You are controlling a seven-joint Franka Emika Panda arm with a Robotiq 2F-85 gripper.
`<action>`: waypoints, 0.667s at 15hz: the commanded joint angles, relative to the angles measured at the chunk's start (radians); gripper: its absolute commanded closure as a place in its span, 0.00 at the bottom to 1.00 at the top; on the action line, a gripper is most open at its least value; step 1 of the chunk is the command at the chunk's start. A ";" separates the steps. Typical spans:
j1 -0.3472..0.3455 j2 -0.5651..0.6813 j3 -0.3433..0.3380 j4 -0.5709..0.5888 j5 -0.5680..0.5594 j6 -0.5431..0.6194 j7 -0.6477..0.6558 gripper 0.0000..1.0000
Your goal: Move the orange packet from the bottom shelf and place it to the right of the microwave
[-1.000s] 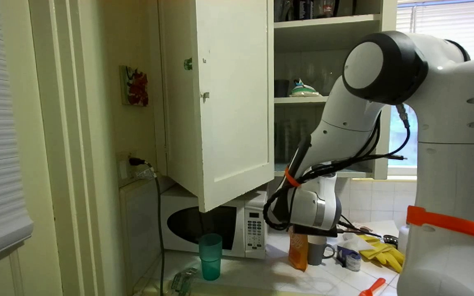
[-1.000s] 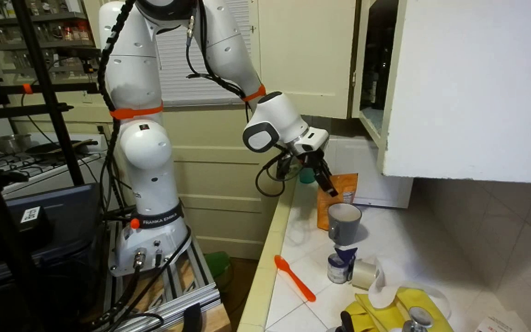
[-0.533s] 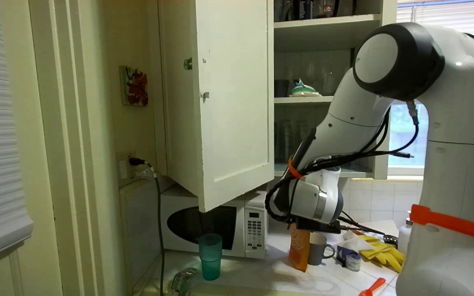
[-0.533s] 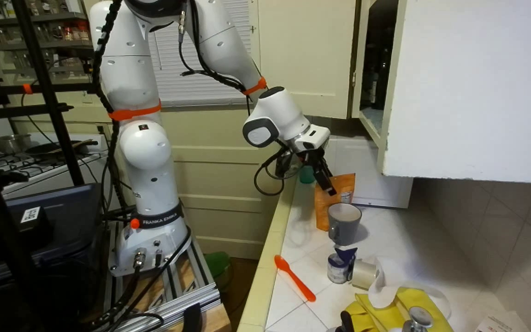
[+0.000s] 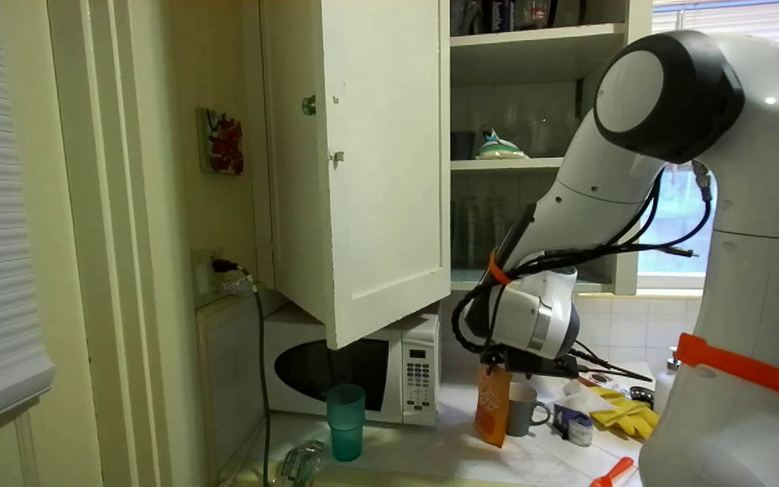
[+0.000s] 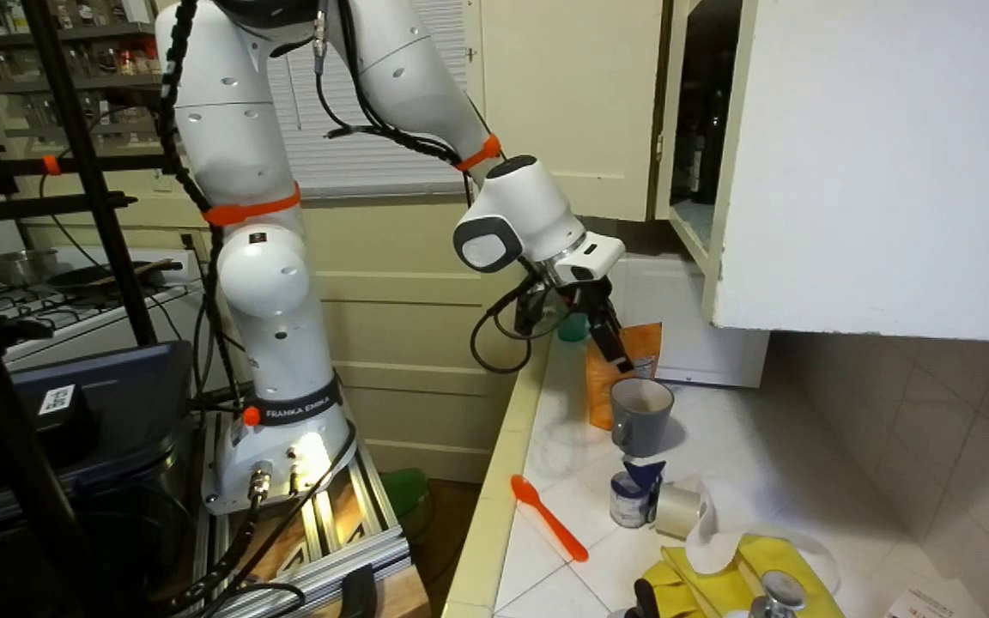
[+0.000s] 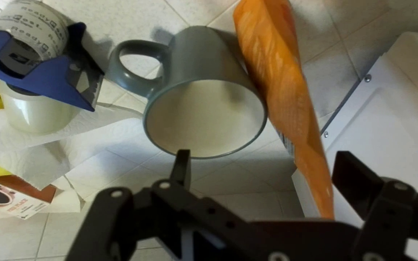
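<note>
- Orange packet: stands upright on the worktop, nearer the front edge than the back, beside the control-panel side of the microwave and apart from it
- Gripper: positioned over the worktop, angled downward; jaws spread wide
- Wrist view: the packet's upper end shows between the jaws, closer to one; contact is not determinable from where I stand
- Gray mug: upright, just beside the packet, on the side away from the microwave
- Microwave: door toward the front edge; cupboard door stands swung out above
- Bottom shelf: above the worktop, partly hidden by the arm
- Teal cup: upright, near the front corner at the microwave end
- Orange spoon: flat, just inside the front edge
- Tape dispenser: between the mug and the yellow gloves
</note>
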 commanded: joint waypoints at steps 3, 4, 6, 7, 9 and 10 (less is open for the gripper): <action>-0.160 -0.150 0.083 -0.019 -0.150 -0.192 0.046 0.00; -0.199 -0.184 0.109 -0.018 -0.198 -0.237 0.075 0.00; -0.265 -0.262 0.159 -0.008 -0.286 -0.349 0.140 0.00; -0.288 -0.302 0.180 0.001 -0.318 -0.412 0.169 0.00; -0.248 -0.367 0.139 0.025 -0.404 -0.522 0.247 0.00; -0.245 -0.392 0.142 0.039 -0.423 -0.571 0.269 0.00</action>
